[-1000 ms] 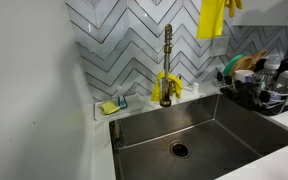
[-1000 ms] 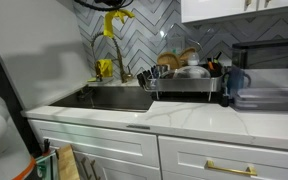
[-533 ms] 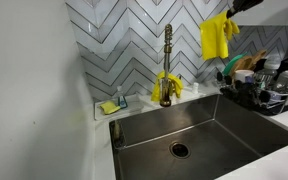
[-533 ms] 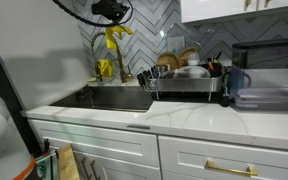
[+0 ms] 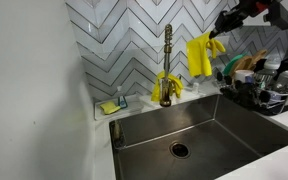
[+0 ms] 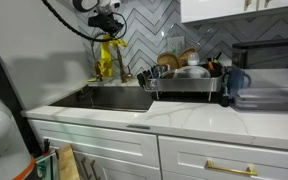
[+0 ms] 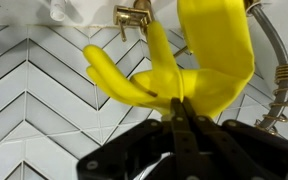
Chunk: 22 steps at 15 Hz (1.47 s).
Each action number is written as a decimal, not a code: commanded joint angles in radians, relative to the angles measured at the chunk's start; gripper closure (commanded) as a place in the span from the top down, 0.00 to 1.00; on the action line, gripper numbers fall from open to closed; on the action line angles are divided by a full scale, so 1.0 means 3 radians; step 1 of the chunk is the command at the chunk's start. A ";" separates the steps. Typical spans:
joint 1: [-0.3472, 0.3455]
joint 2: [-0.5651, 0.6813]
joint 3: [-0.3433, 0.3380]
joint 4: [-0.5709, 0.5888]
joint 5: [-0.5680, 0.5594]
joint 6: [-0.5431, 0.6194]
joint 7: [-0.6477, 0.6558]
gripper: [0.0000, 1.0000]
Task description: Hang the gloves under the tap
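claw point(image 5: 217, 35) gripping glove point(image 5: 199, 56), tap point(image 5: 167, 52) nearby

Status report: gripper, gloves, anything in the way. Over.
Gripper shut on one glove, hanging in air beside the tap. Second glove draped at tap base. Nothing between glove and tap.

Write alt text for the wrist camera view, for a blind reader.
The black gripper is shut on a bright yellow rubber glove before a white chevron-tiled wall. Parts of the brass tap show at the top and right edges.
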 commanded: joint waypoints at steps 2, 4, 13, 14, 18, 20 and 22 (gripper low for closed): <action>0.0117 0.0184 0.0097 0.0026 0.0114 0.0243 0.0236 0.00; 0.0178 0.0273 0.0116 0.0076 0.0331 0.0354 0.0250 0.00; 0.0215 0.0500 0.0284 0.0281 0.1228 0.0555 0.0242 0.00; 0.0204 0.0508 0.0306 0.0248 0.1223 0.0567 0.0279 0.00; 0.0203 0.0586 0.0359 0.0188 0.1291 0.0583 0.0360 0.00; 0.0204 0.0633 0.0377 0.0212 0.1417 0.0588 0.0327 0.00; 0.0202 0.0657 0.0393 0.0231 0.1560 0.0590 0.0300 0.00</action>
